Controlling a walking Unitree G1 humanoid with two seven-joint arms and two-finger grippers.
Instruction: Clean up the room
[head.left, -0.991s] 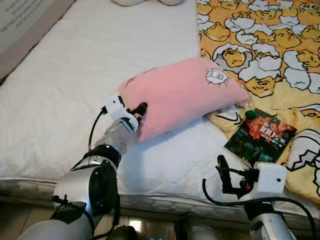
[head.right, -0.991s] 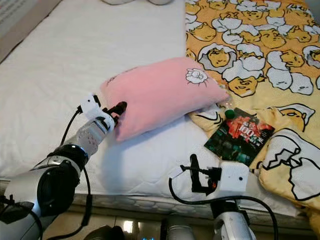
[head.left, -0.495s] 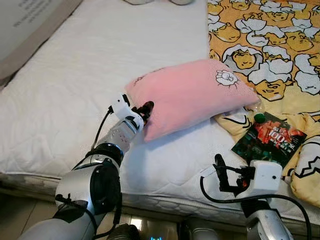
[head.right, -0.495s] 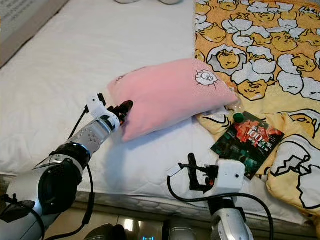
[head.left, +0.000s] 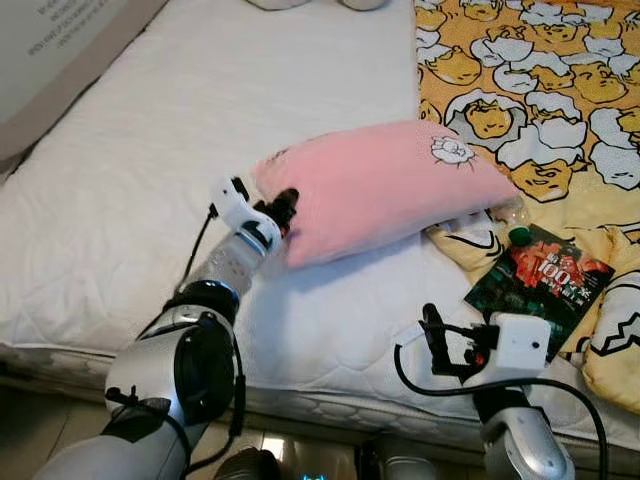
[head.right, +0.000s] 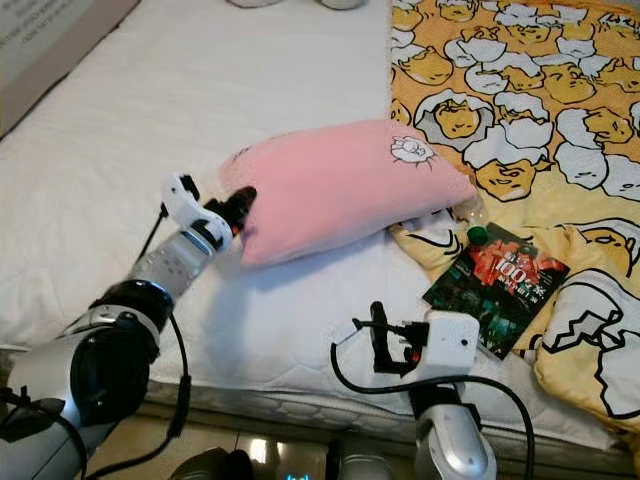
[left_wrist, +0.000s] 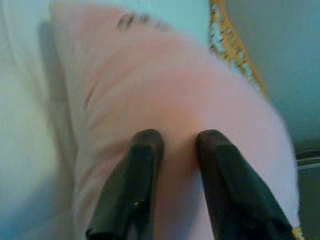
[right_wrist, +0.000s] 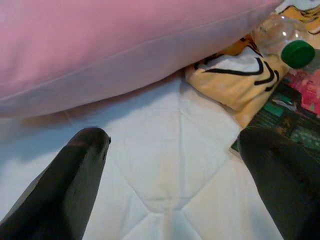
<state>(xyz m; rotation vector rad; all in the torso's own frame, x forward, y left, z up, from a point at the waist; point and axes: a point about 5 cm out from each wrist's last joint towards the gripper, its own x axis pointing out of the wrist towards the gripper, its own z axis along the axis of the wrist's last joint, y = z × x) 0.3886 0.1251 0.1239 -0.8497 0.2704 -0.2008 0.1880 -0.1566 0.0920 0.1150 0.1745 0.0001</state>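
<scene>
A pink pillow (head.left: 385, 185) lies across the middle of the white mattress (head.left: 150, 170), its right end resting on the yellow cartoon blanket (head.left: 540, 80). My left gripper (head.left: 283, 207) is at the pillow's left corner and is shut on it. In the left wrist view, pink fabric (left_wrist: 165, 90) is pinched between the two black fingers (left_wrist: 142, 160). My right gripper (head.left: 432, 332) hovers open over the mattress's front edge, short of the pillow, with nothing between its fingers (right_wrist: 82, 155).
A dark magazine (head.left: 540, 280) lies on the blanket's front corner. A clear bottle with a green cap (right_wrist: 299, 52) sits beside it under the pillow's right end. A large cushion (head.left: 60, 50) stands at the far left. The bed's front edge runs below my arms.
The view shifted early on. My left gripper has risen a little with the pillow corner in it. The right gripper has edged slightly left.
</scene>
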